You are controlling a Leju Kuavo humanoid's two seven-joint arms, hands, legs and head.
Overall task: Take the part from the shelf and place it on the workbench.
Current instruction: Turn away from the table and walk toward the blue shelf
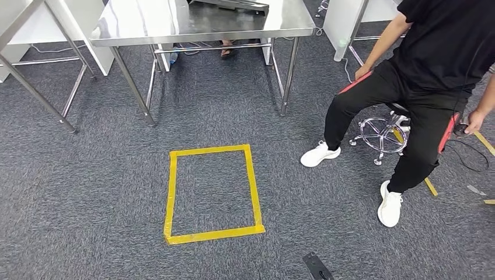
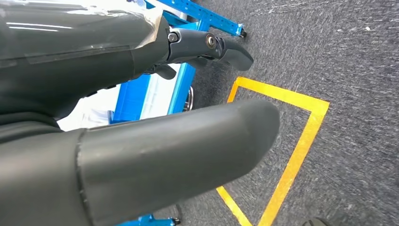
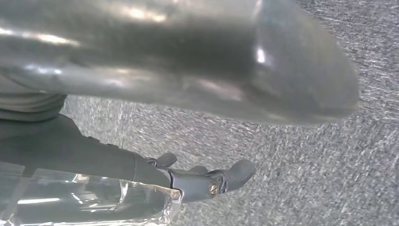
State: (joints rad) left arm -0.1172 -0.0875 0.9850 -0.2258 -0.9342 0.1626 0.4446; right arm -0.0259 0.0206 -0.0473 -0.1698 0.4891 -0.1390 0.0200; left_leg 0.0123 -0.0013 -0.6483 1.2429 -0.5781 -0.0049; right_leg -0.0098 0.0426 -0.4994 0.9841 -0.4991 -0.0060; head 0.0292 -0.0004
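Both arms hang at the robot's sides, which accounts for the wrist cameras looking down at grey carpet.

Left hand (image 2: 155,141): released, thumb and fingers extended and apart, nothing between them. Beyond its fingertips lies one corner of a yellow tape square (image 2: 301,141) on the carpet. Behind the fingers stands a blue frame on castors (image 2: 186,89) holding pale panels; this is judged to be the shelf, though no part can be made out on it.

Right hand (image 3: 197,108): likewise released, fingers straight, holding nothing, with bare carpet under it.

Head view: the yellow tape square (image 1: 213,193) lies on the floor ahead of the robot, forward of both hanging hands. It is judged to be a standing mark that fixes where the robot stops in front of the steel bench (image 1: 198,23) beyond it. A grey metal piece lies at the far side of the bench top.

A person (image 1: 420,87) sits on a wheeled stool (image 1: 382,133) to the right-hand side, apart from the tape square, with a small dark item in one hand (image 1: 474,121); what it is cannot be determined.

Task's thing: the part cannot be located for certain; it is in neither hand, but a metal piece that may be it lies on the bench. Judgement: the task is at its outset, with the pick from the shelf not yet made, or else the part is already placed. The arms are held low and unloaded, consistent with walking or turning rather than reaching.
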